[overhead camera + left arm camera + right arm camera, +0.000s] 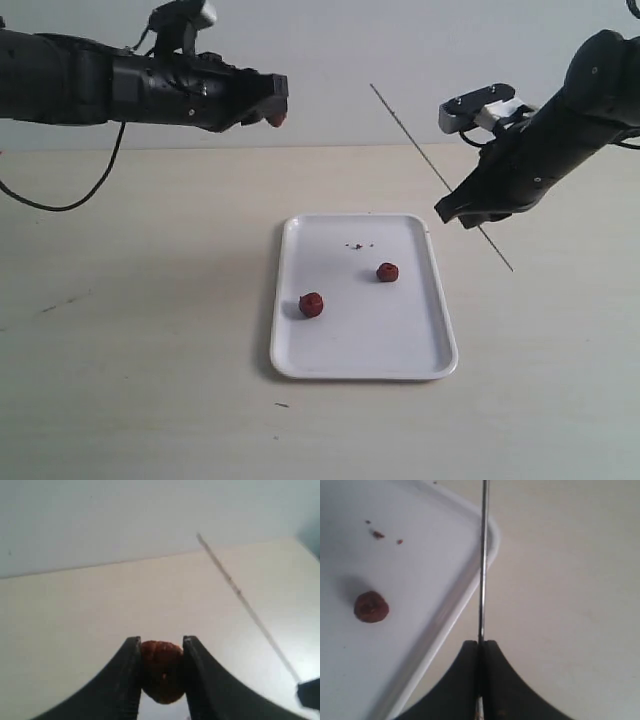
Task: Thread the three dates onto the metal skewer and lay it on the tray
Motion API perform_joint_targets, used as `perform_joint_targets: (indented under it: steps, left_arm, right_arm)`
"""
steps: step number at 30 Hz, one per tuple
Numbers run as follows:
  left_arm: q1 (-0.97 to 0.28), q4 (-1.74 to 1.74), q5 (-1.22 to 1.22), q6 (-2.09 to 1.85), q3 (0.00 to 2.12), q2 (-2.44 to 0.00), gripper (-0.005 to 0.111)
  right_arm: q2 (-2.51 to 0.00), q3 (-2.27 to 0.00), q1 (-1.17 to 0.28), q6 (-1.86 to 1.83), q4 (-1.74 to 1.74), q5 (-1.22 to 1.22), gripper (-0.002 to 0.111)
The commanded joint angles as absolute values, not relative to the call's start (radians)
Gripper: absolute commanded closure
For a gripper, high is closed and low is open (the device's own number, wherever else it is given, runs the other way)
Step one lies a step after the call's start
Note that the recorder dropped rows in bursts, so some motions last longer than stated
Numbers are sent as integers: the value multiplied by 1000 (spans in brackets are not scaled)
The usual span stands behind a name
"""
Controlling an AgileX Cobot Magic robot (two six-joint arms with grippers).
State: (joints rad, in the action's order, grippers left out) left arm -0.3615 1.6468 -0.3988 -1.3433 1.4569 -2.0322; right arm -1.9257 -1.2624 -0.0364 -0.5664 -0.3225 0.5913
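Note:
High at the left, my left gripper [274, 108] [161, 650] is shut on one wrinkled red-brown date [161, 671] [275, 120], held well above the table. Two more dates [311, 304] [387, 272] lie on the white tray [420, 350]; one of them [371, 606] shows in the right wrist view on the tray [445, 615]. My right gripper [452, 212] [480, 644] is shut on the thin metal skewer [420, 150] [483, 560], which slants up and leftward toward the held date and sticks out below the gripper. The skewer [240, 597] shows bare in the left wrist view.
A few dark crumbs [358, 245] [378, 534] lie on the far part of the tray. The pale tabletop [130, 330] surrounds the tray. A black cable [70, 200] hangs from the left arm at the far left.

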Motion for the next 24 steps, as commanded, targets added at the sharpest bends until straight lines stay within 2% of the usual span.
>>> perform_joint_targets:
  steps: [1, 10, 24]
  left_arm:
    - [-289, 1744, -555, -1241, 1456, -2019, 77]
    - [-179, 1744, -835, -1135, 1456, -2019, 77]
    - [-169, 1688, -771, -1129, 1456, -2019, 77]
  right_arm:
    - [-1953, -1263, -34, -802, -489, 675, 108]
    - [-1982, -1263, -34, -1314, -832, 852, 108]
    - [-1982, -1263, -34, -1404, -923, 868, 108]
